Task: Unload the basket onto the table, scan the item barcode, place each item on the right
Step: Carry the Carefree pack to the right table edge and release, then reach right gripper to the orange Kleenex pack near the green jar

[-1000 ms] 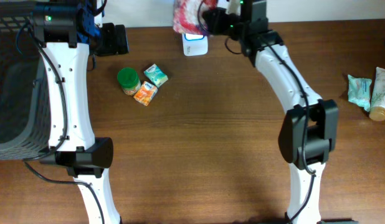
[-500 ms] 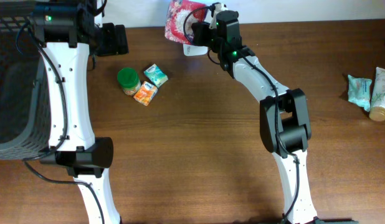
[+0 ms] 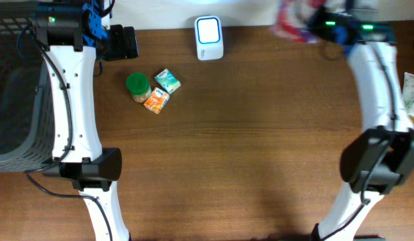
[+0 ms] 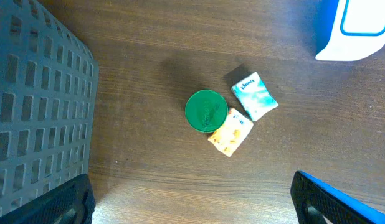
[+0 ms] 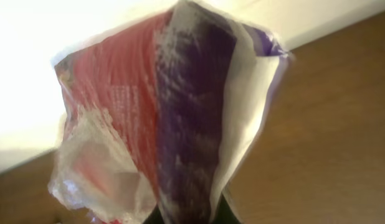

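Far left first: the dark grey mesh basket (image 3: 9,100) sits out beyond the left jaws, and those jaws hang spread wide apart, gripping nothing. Right beneath them is a little cluster: the green round-lidded jar (image 4: 206,111), the small orange packet (image 4: 230,132) touching it, and the small teal-and-white packet (image 4: 255,95) just beside. My read is that they're parked there awaiting their turn, within easy reach of the idle jaws.

Off to the right of those jaws, the white box scanner with its blue-lit window (image 3: 209,37) stands at the back edge of the counter (image 3: 247,147). Its window faces up so a code can be passed over it.

Now the action: the right jaws are pinched tight on one edge of the crinkly red-and-purple plastic pouch (image 5: 167,124). They hold it up near the back edge, well apart from the scanner and to its right. Gripping an edge leaves both faces free to show. It's blurred from overhead, so I can't pick out a barcode.

The counter is dark brown wood grain, and a plain white wall (image 3: 160,10) runs behind.
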Controlling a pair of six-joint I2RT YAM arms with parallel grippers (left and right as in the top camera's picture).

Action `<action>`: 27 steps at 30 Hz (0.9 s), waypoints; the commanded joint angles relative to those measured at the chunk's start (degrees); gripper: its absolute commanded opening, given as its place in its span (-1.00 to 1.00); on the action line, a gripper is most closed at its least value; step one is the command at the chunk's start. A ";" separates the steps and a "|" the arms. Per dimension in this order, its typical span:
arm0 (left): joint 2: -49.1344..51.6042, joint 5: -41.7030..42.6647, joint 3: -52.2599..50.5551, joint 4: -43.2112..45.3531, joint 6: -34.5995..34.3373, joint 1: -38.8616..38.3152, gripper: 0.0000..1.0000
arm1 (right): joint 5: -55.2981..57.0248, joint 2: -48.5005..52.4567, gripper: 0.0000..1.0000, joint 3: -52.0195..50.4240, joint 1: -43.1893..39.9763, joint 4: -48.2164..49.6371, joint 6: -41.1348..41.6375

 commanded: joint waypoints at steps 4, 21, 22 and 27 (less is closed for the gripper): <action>-0.63 -0.46 0.66 -0.02 0.31 -0.04 0.98 | 2.64 3.69 -0.91 -5.25 -15.56 -9.94 -17.27; -0.63 -0.46 0.66 -0.02 0.31 -0.04 0.98 | -12.72 0.79 0.52 7.61 -16.41 -22.73 -13.94; -0.63 -0.46 0.66 -0.02 0.31 -0.07 0.99 | -23.39 0.46 0.52 8.00 -15.23 -23.28 -13.97; -0.63 -0.46 0.66 -0.02 0.31 -0.04 0.98 | -31.58 0.81 0.61 6.43 -2.38 -25.14 -18.58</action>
